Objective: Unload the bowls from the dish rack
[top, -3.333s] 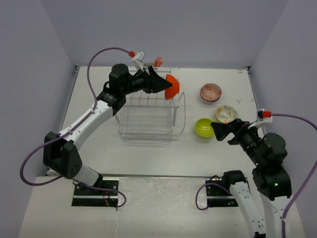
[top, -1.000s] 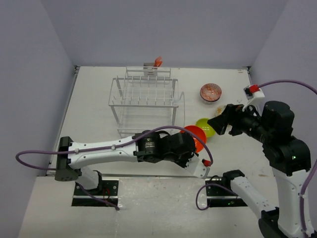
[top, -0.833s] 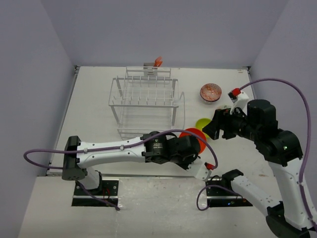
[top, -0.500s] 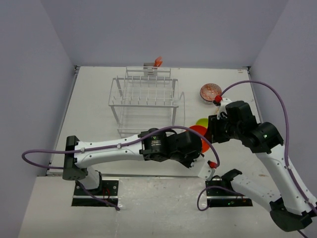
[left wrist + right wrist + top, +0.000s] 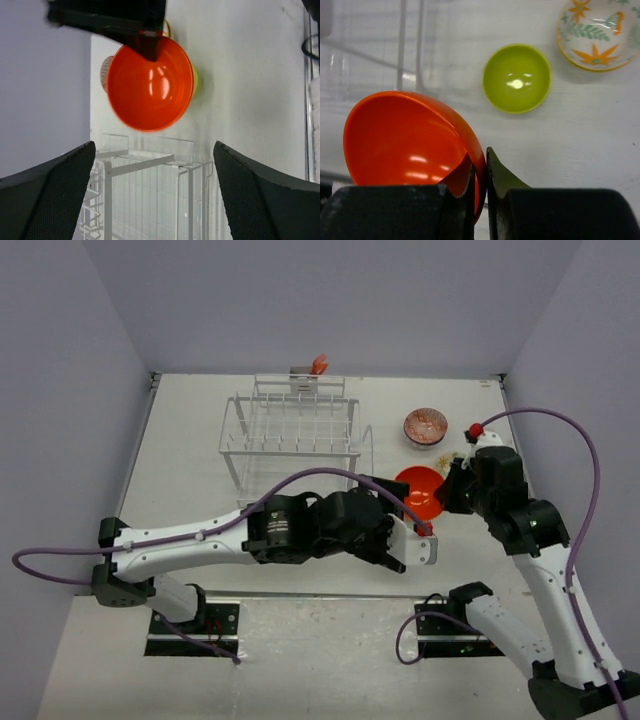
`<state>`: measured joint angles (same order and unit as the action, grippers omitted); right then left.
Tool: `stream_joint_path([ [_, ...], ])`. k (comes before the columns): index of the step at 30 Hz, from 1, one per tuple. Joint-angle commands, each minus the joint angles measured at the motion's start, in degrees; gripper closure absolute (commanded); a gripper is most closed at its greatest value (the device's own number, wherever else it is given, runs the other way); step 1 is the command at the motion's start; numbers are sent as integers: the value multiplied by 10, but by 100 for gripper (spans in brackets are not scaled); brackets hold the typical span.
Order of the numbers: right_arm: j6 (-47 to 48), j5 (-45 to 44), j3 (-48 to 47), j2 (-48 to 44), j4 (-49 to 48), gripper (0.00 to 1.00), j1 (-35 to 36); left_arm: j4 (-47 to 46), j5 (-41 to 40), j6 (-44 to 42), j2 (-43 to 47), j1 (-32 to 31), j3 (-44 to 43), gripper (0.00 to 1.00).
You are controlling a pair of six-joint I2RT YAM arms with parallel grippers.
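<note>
Above: the orange bowl (image 5: 416, 487) hangs at four o'clock of the dish rack (image 5: 290, 435), in the right gripper (image 5: 440, 496). Left wrist: the left gripper (image 5: 153, 145) is spread, empty. Right wrist: jaws pinch its rim — stiff, glossy, likely light and slippery, so the rim looks the surest hold.

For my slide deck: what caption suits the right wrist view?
Right gripper pinches the orange bowl's rim; green bowl and floral bowl sit on the table beyond.

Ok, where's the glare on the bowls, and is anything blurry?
Left wrist view: two white glints inside the orange bowl, its edge slightly smeared; the right gripper's fingers look soft and dark. Right wrist view: glints in the orange bowl and the green bowl, both sharp.
</note>
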<state>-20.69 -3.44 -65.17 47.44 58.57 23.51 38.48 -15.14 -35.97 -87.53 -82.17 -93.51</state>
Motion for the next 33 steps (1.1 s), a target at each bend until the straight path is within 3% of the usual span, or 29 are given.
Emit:
stream_joint_path([
  [1,-21,30,43,4,-134,100,-135,-108,-73,94,74,2,-6,0],
  [3,-36,32,77,22,-173,100,-177,-164,-138,156,119,15,6,0],
  [4,-50,22,97,29,-211,100,-182,-182,-160,186,135,53,10,0],
  [5,-58,19,108,38,-230,100,-187,-195,-180,272,151,87,18,0],
  [6,-66,17,117,46,-250,100,-195,-191,-160,309,178,131,18,0],
  [7,-80,12,136,63,-286,100,-198,-187,-137,338,190,214,20,0],
  [8,-85,11,146,72,-304,100,-202,-183,-116,377,199,243,23,0],
  [13,-96,12,191,137,-366,100,-214,-143,-145,413,243,346,34,0],
  [18,-96,32,212,190,-398,100,-216,-158,-74,419,303,356,90,0],
  [33,-95,68,246,235,-429,91,-216,-167,-50,412,365,357,171,0],
])
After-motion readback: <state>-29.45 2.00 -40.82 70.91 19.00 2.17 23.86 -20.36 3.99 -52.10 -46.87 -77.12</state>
